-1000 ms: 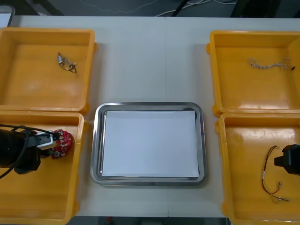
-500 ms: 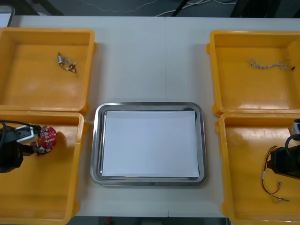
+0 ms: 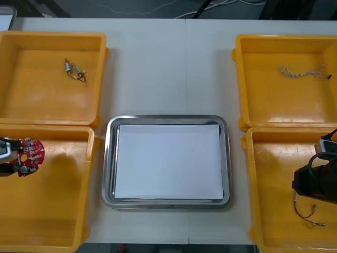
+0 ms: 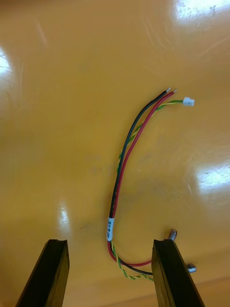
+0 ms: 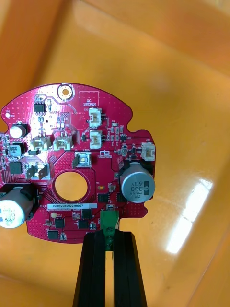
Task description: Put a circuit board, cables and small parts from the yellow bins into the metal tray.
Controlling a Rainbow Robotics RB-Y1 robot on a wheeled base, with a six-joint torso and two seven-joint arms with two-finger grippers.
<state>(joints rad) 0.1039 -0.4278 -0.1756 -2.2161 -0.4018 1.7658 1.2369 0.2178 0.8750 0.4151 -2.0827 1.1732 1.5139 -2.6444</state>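
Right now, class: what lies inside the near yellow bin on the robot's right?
A red and yellow cable on the bin's floor, with the open right hand over it. In the front view, that hand covers part of it.

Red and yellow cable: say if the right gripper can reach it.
Probably yes. The open right gripper hangs over the red and yellow cable in the near right bin, nothing covering it. The left gripper holds the circuit board over the near left bin.
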